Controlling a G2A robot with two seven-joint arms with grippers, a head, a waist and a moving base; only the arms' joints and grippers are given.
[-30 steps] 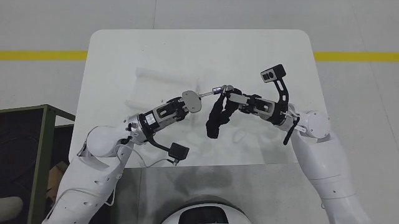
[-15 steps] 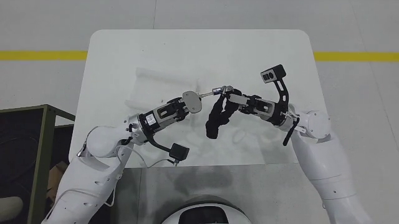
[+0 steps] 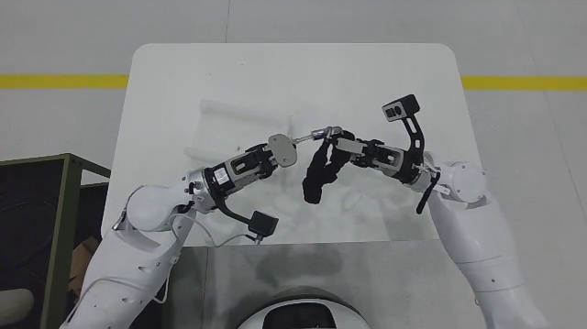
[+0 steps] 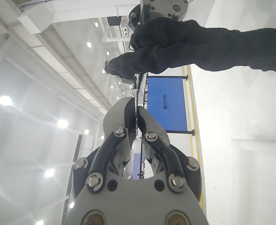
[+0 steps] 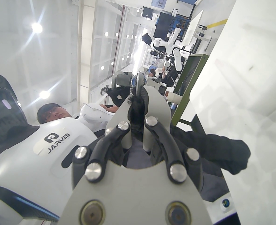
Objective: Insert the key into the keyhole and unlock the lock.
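Observation:
Above the middle of the white table (image 3: 385,72), my left gripper (image 3: 282,149) is shut on a thin metal key (image 3: 301,136). The key's blade points at a small silver lock (image 3: 319,132). My right gripper (image 3: 341,138) is shut on that lock through a black cloth (image 3: 318,175), which hangs down from it. In the left wrist view the pads (image 4: 131,111) pinch the key (image 4: 136,108) edge-on, its tip by the lock (image 4: 126,80) under the cloth (image 4: 187,45). The right wrist view shows my right gripper (image 5: 138,95) clamped on cloth, with the lock (image 5: 139,80) just past it. How deep the key sits is hidden.
A clear plastic sheet (image 3: 229,127) lies on the table's left half. A dark green bin (image 3: 41,210) stands on the floor beside the table's left edge. Both forearms cross the near half of the table.

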